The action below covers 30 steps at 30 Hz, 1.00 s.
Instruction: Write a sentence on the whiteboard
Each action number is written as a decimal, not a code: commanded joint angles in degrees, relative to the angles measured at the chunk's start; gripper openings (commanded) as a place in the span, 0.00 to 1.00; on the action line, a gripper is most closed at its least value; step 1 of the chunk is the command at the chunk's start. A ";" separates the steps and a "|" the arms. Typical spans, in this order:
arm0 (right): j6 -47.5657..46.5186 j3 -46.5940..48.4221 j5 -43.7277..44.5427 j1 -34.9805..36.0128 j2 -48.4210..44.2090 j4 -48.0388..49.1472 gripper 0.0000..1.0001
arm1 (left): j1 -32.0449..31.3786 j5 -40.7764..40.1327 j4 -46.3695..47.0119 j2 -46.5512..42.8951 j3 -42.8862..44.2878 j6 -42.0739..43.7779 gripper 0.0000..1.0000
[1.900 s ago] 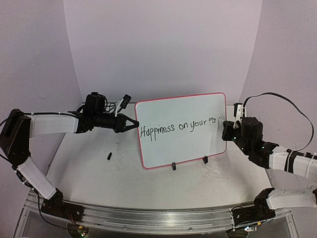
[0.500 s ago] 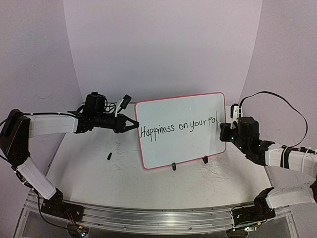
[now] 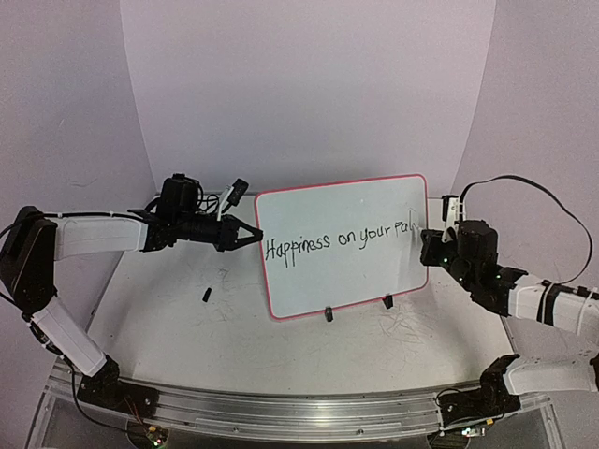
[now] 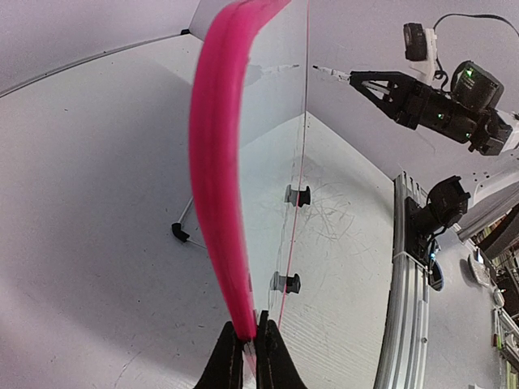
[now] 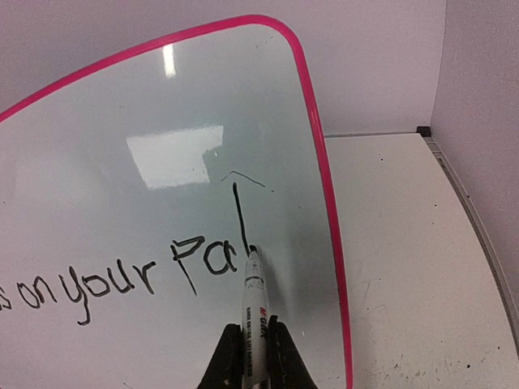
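The whiteboard stands upright on two black clip feet at mid table, red rim all round. The sentence reads "Happiness on your Pal" in black; in the right wrist view I see "on your Pal". My left gripper is shut on the board's left rim. My right gripper is shut on a white marker. Its tip touches the board at the bottom of the tall "l" stroke, near the right rim.
A small black cap lies on the table left of the board. The clip feet stand at the board's lower edge. Grey scribble marks cover the tabletop at front right. The flat white backdrop wall stands close behind.
The right gripper has drawn the marker down, adding a tall "l" after "Pa". The left gripper and the board have not moved.
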 commanded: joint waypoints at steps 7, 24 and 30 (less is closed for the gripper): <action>-2.14 2.95 -2.42 -0.16 2.88 4.57 0.00 | -1.31 1.49 -1.18 -2.04 2.14 2.22 0.00; -2.40 3.68 -0.64 -0.21 4.65 5.99 0.00 | -1.31 1.70 -1.35 -1.71 2.37 2.31 0.00; -1.29 4.13 2.71 -0.18 6.18 4.54 0.00 | -1.31 1.75 -1.36 -1.77 2.32 2.32 0.00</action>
